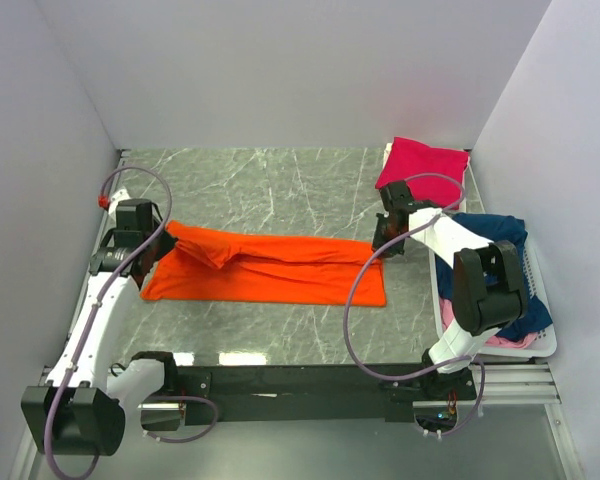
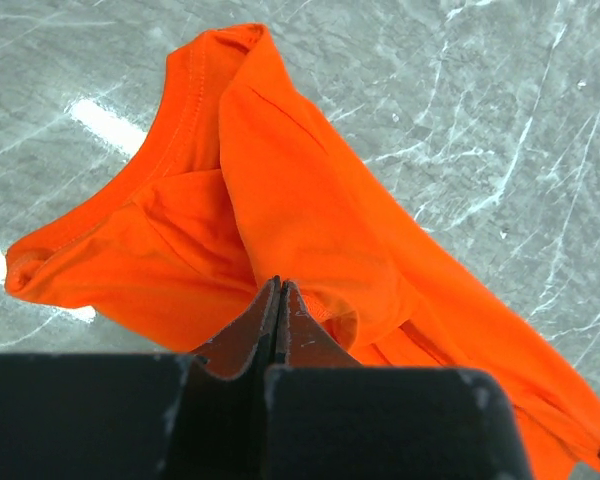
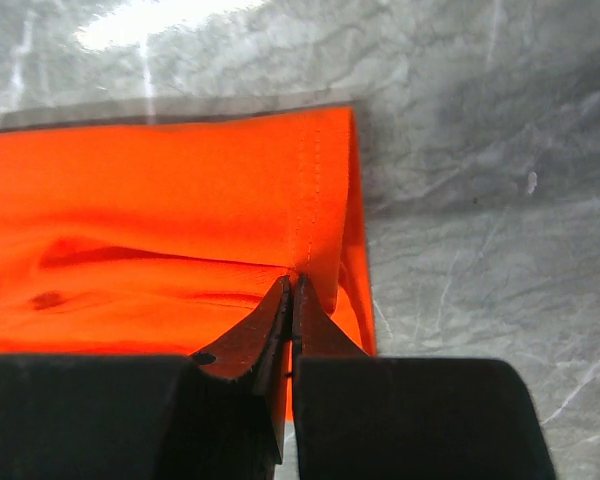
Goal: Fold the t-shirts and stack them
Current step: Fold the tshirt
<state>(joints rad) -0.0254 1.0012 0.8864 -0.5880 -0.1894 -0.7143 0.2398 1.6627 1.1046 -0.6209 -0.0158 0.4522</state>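
The bright orange t-shirt (image 1: 270, 272) lies stretched left to right across the marble table, folded lengthwise into a long band. My left gripper (image 1: 166, 238) is shut on its upper left end, lifting a fold of cloth. In the left wrist view the jaws (image 2: 278, 287) pinch the orange cloth (image 2: 280, 180) near the collar. My right gripper (image 1: 381, 246) is shut on the upper right corner. In the right wrist view its tips (image 3: 293, 285) clamp the stitched hem (image 3: 320, 190). A folded magenta-pink t-shirt (image 1: 423, 162) lies at the back right.
A white plastic basket (image 1: 543, 347) stands along the right edge, behind the right arm. It holds a navy blue t-shirt (image 1: 492, 230) and a pale pink one (image 1: 446, 316). White walls close in the table on three sides.
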